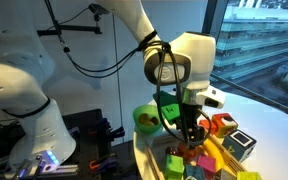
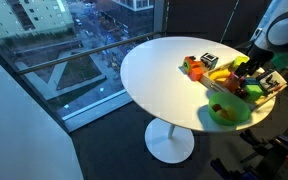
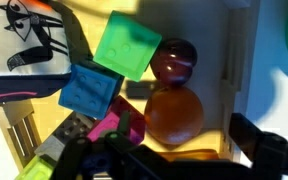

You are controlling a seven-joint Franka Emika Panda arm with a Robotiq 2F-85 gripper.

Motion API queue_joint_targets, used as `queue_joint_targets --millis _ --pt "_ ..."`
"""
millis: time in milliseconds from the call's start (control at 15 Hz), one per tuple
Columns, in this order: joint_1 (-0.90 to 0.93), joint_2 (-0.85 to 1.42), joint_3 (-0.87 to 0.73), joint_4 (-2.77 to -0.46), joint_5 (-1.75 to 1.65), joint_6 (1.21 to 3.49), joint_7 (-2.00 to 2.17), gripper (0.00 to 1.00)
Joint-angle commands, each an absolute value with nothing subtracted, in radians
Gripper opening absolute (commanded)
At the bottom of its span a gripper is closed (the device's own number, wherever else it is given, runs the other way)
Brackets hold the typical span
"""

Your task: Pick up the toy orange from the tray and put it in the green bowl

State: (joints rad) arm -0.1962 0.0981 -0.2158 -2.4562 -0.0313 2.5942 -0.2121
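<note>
1. The toy orange (image 3: 174,113) lies in the tray (image 3: 212,35), touching a dark red ball (image 3: 174,60) and close to a magenta block (image 3: 121,124).
2. The gripper (image 3: 174,160) hangs over it, jaws spread wide and empty.
3. Probably the approach to the grasp. Next: lower astride the orange clear of its neighbours, close, then lift towards the green bowl (image 1: 146,118).

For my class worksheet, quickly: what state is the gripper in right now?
Gripper: open, jaws spread wide by the toy orange, holding nothing.
</note>
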Motion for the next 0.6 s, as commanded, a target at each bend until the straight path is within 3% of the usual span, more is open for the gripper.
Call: queue_joint_targets --millis 0,533 --pt "-0.218 0.151 -0.203 -2.428 0.012 2.636 -0.266 1.00" --pt "-0.241 0.246 -0.158 -2.396 0.053 2.739 -0.293 1.00"
